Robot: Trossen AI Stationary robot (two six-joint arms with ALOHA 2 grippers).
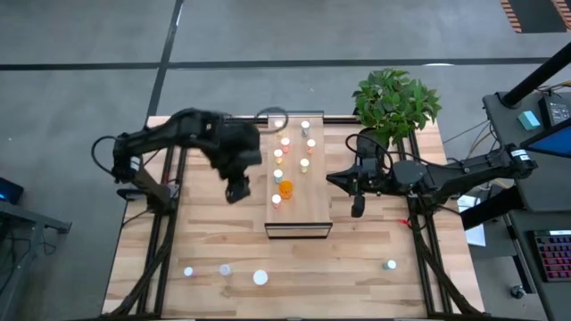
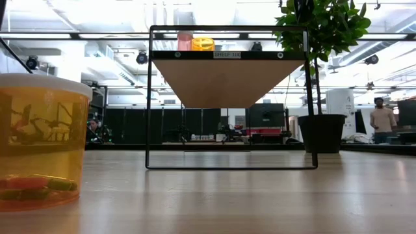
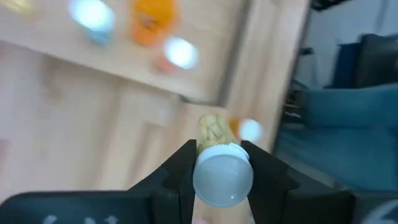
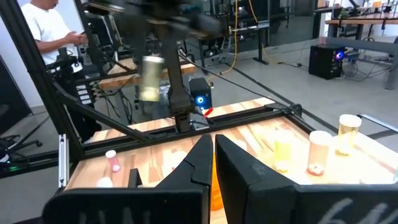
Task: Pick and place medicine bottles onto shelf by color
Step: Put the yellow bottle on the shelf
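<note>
White-capped yellow bottle (image 3: 222, 171) is sitting clamped in left gripper (image 3: 222, 177) fingers, hovering w/ it at shelf's (image 1: 314, 201) 9 o'clock edge, prob for yellow group; right gripper (image 1: 358, 209), fingers together, is waiting at 3 o'clock.

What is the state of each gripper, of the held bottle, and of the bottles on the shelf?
left gripper: shut on a yellow bottle, beside the shelf's left edge.
yellow bottle: held by its white cap, off the table.
right gripper: shut, empty, right of the shelf.
shelf: holds several upright bottles.
orange bottle: upright on the shelf.
</note>
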